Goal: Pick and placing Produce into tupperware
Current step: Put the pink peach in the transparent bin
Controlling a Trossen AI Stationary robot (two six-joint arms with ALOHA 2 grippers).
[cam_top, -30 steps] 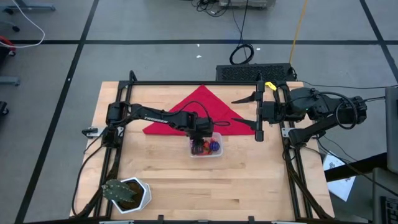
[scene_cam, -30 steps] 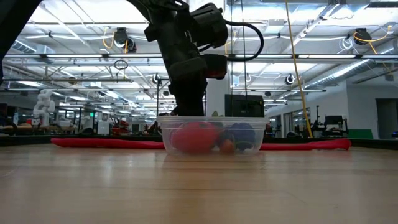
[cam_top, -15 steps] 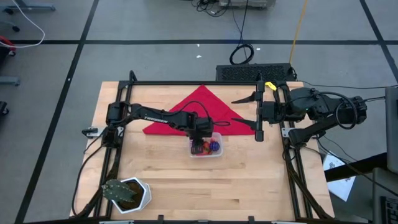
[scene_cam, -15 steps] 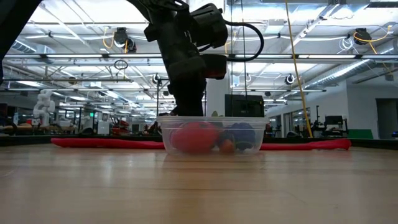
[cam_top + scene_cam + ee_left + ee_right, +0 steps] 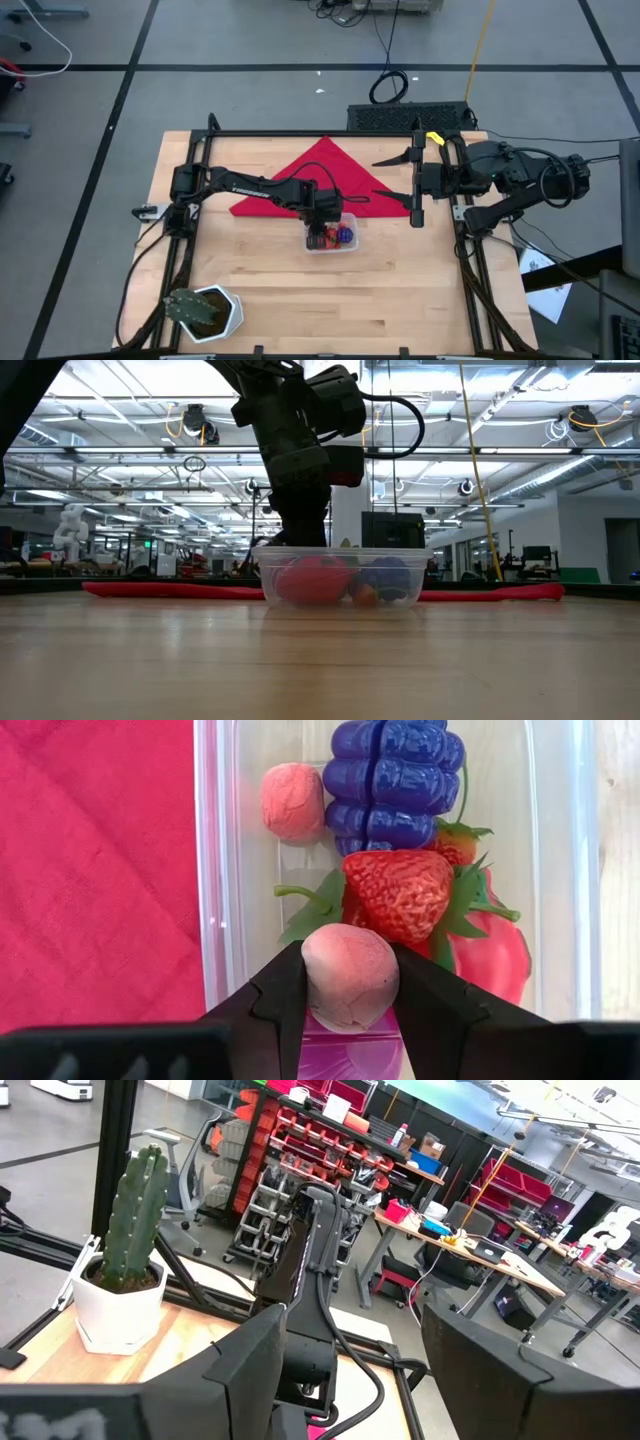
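the left gripper [image 5: 348, 982] pinches a pink ball [image 5: 349, 977] between its fingers, directly above the tupperware [image 5: 215, 870].

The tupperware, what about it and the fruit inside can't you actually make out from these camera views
- High view: the left gripper covers part of the tupperware; the produce shows only as tiny coloured specks.
- Low view: the tub's cloudy wall blurs the fruit into red and blue blobs.
- Left wrist view: the fingers and the held pink ball hide the tub's near end; the purple piece beneath is cut off.
- Right wrist view: the tub is not seen.
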